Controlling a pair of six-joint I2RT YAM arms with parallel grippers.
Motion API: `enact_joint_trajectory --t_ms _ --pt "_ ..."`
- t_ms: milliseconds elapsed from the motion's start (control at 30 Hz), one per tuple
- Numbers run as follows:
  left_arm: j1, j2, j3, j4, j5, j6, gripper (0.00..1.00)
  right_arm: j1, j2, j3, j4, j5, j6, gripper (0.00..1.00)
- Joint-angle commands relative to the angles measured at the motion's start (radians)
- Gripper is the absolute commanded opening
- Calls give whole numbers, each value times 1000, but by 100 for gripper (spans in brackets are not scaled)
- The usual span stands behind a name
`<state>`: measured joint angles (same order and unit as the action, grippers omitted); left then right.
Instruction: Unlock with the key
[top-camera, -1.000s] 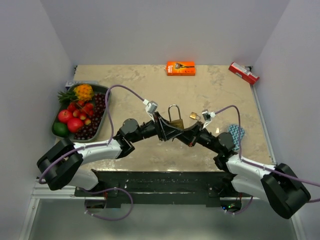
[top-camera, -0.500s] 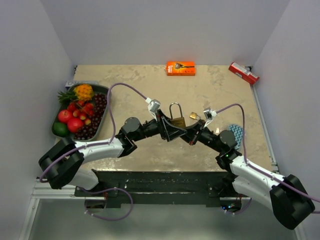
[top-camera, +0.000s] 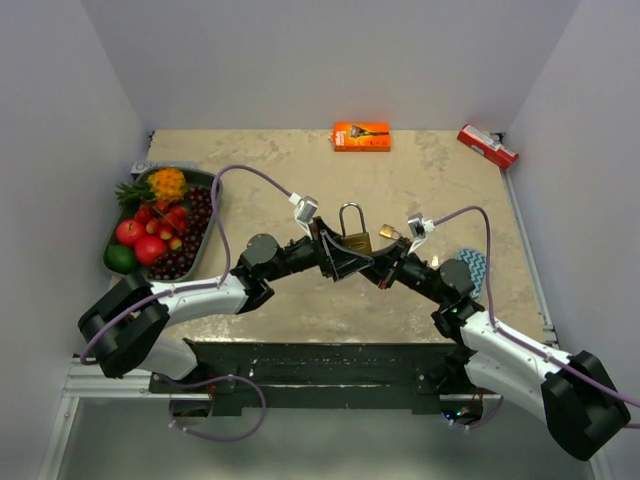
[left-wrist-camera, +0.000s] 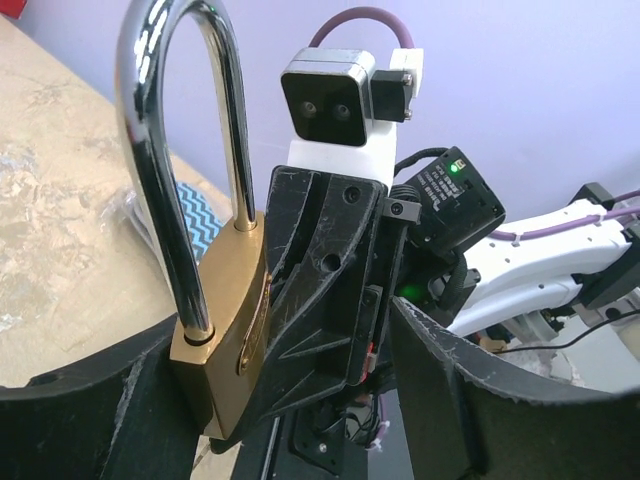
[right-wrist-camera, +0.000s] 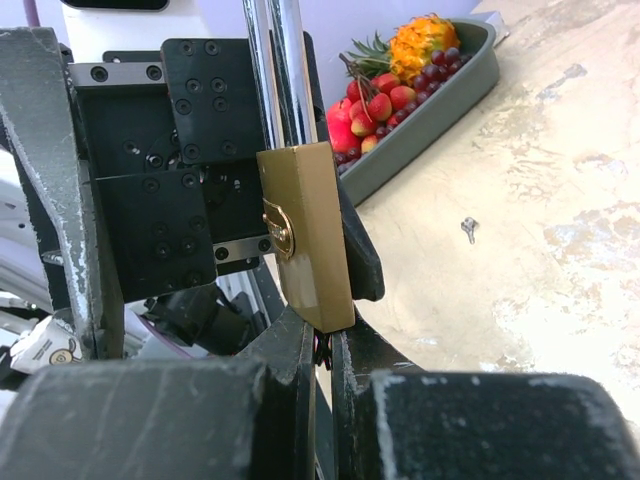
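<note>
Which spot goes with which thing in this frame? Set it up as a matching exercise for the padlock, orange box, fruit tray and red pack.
Things:
1. padlock
2. orange box
3. fruit tray
4. red pack

Places:
A. far right corner
B. left side
C. centre
D. far edge, middle

Pairs: 1-C, 2-D, 3-B, 4-A

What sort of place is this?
Probably a robot test bench in a laboratory: robot arms, left and right, bolted at the table's edge, plain walls closing it in, and unrelated props like a fruit tray and an orange box.
</note>
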<state>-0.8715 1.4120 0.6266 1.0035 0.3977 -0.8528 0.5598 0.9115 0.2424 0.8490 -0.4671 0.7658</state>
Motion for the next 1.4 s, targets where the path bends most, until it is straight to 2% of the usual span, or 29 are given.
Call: enact_joint_trajectory --t_ms 0,133,267,400,600,633,700,733,800,833,933,1033,1067,1167,1267,1367 --pt "0 -12 36 244 49 -34 71 0 9 38 -30 -24 -17 0" --pt "3 -1 41 256 50 -40 73 0 18 41 -30 -44 -19 0" --pt "9 16 51 256 50 -37 82 0 24 44 -28 -71 -16 0" --pt "14 28 59 257 49 -37 82 0 14 41 -33 -87 -11 0" --pt "23 25 50 251 44 -40 64 0 0 38 -47 -79 -11 0" --pt "25 22 47 250 44 -40 51 0 1 35 -47 -79 -10 0" --pt "26 21 45 244 43 -38 38 0 1 37 -47 -82 -8 0" --pt "26 21 47 236 41 -40 25 0 0 35 -48 -82 -8 0" --pt "26 22 47 225 58 -42 12 0 0 40 -51 -81 -6 0" --pt "26 24 44 228 62 -48 0 2 -2 41 -53 -81 -2 0" --pt "25 6 24 236 67 -46 0 2 -16 44 -73 -65 6 0" --pt "28 -33 21 170 40 -17 0 2 -42 54 -125 -48 -5 14" --pt "28 -41 24 112 26 -8 0 0 -51 58 -143 -42 -11 25" --pt "28 -76 39 2 -22 8 0 2 -80 70 -223 -27 -45 41" --pt "35 -88 50 -55 -54 -5 0 0 -108 80 -313 -15 -83 51" --pt "46 -90 59 -80 -66 -34 0 -1 -150 87 -393 -11 -115 56"
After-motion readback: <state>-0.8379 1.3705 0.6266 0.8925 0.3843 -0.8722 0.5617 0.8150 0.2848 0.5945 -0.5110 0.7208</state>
